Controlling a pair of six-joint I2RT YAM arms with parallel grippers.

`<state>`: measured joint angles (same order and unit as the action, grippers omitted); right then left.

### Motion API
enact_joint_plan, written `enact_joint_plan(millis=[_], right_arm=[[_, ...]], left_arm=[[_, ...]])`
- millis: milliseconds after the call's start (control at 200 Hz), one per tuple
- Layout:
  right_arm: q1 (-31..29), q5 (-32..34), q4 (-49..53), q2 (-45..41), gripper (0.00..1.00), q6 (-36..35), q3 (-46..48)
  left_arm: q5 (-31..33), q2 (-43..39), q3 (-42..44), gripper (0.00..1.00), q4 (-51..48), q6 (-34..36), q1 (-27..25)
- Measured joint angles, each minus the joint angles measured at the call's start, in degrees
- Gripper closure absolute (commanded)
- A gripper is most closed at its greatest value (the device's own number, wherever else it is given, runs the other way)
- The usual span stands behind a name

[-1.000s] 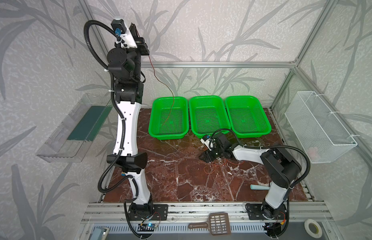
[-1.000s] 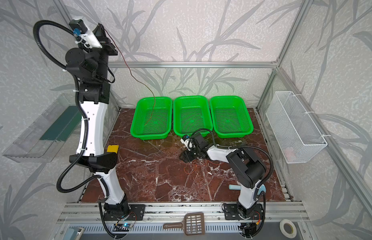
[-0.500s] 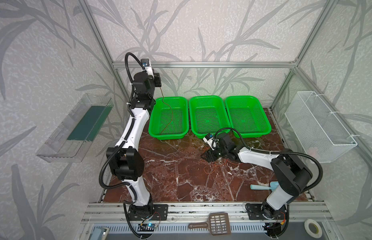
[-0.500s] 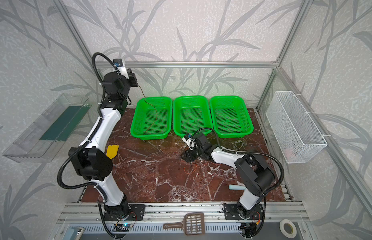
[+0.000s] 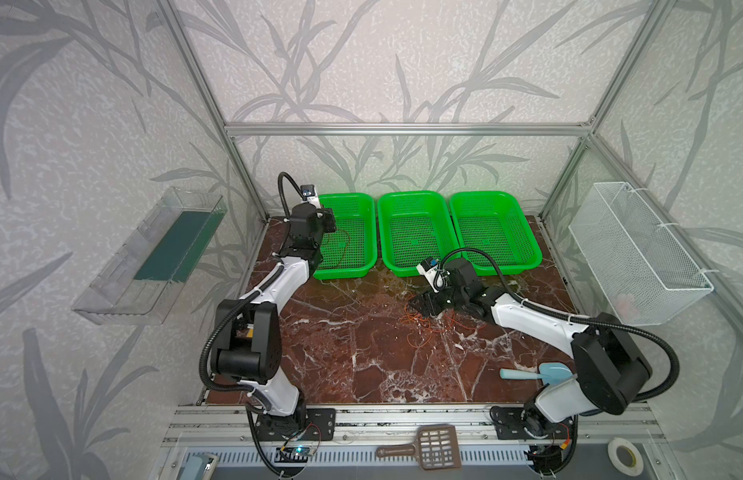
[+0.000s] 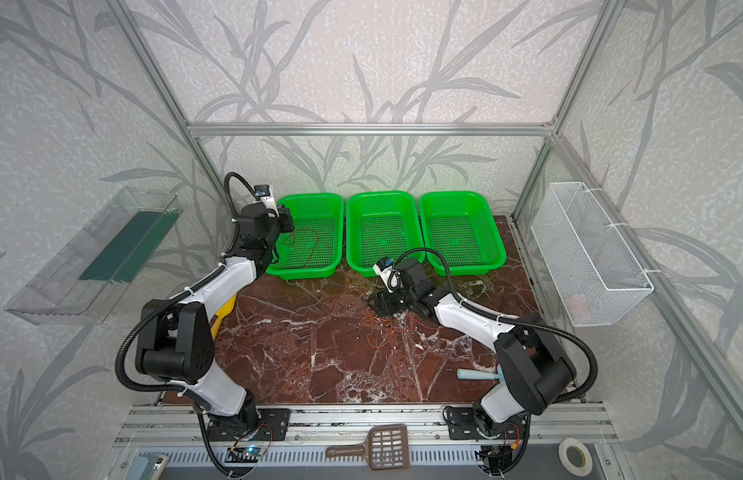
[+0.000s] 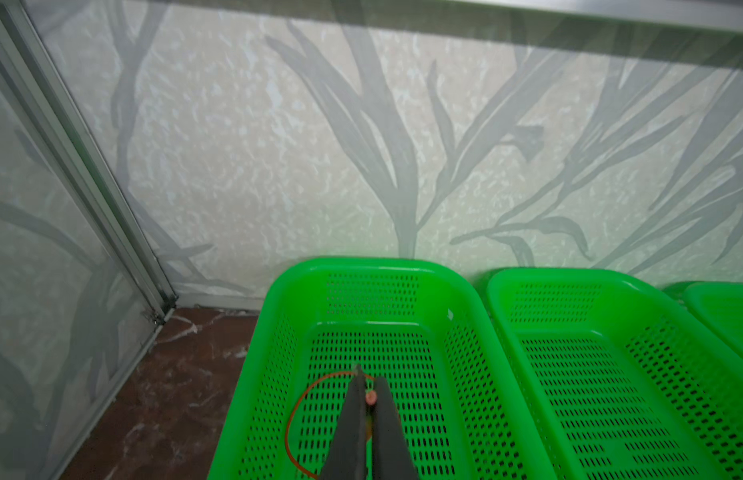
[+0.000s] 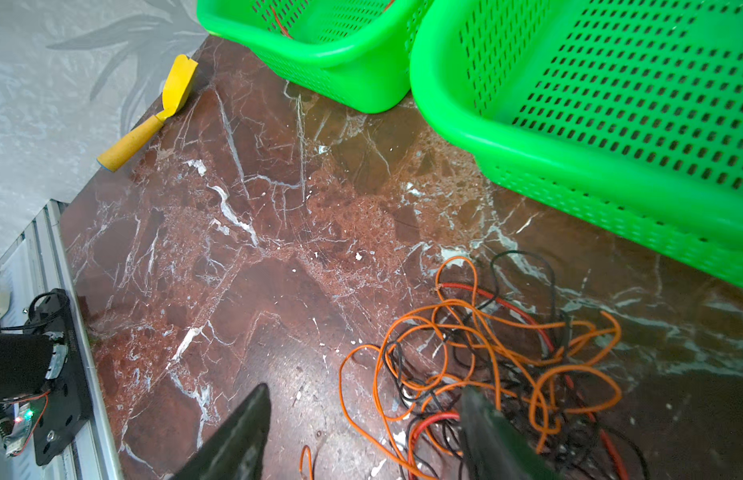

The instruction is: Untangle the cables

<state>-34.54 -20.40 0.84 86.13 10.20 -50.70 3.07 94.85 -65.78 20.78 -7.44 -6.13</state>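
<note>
My left gripper (image 7: 367, 388) is shut on the end of a thin red-brown cable (image 7: 292, 409). It hangs low over the left green basket (image 7: 361, 266), and in both top views the cable (image 6: 309, 245) curls inside that basket, with the left gripper (image 5: 330, 220) at its left side. On the marble table lies a tangle of orange, black and red cables (image 8: 465, 305), (image 5: 428, 328). My right gripper (image 8: 365, 390) stands open just above the tangle's edge, one finger (image 8: 482, 419) over the wires. In the top views the right gripper (image 5: 419, 305) is in front of the middle basket.
Three green baskets line the back; the middle basket (image 5: 411, 195) and right basket (image 5: 486, 194) hold nothing. A yellow scoop (image 8: 170, 104) lies at the table's left edge and a blue scoop (image 5: 536, 372) by the right arm's base. A white wire basket (image 5: 635, 253) hangs on the right wall.
The left arm has come down from high above to the left basket, and the red-brown cable that hung from it now coils in the basket. The right gripper stays at the tangle.
</note>
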Motion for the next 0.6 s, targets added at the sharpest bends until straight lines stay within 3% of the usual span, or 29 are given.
enact_joint_plan(millis=[110,130,240,330,405,600], right_arm=[[1.2,0.4,0.8,-1.9,0.3,1.1,0.9],[1.6,0.6,1.1,-2.1,0.3,1.3,1.1],[3.7,1.8,3.3,-3.5,0.3,2.8,2.2],[6.3,2.3,5.0,-4.9,0.3,4.6,3.9],[8.8,2.4,6.5,-5.9,0.31,6.1,5.3],[13.0,3.5,10.7,-8.8,0.31,8.8,8.2]], left_arm=[[0.0,0.3,2.8,1.0,0.4,-1.1,-1.1],[0.1,0.3,3.1,0.96,0.4,-1.2,-1.2],[0.3,0.4,4.3,0.56,0.7,-1.9,-2.0],[0.4,0.4,4.6,0.36,0.6,-2.3,-2.4],[0.4,0.1,4.9,0.02,0.3,-2.1,-2.7],[1.7,-3.5,6.1,0.01,-2.8,0.5,-4.1]])
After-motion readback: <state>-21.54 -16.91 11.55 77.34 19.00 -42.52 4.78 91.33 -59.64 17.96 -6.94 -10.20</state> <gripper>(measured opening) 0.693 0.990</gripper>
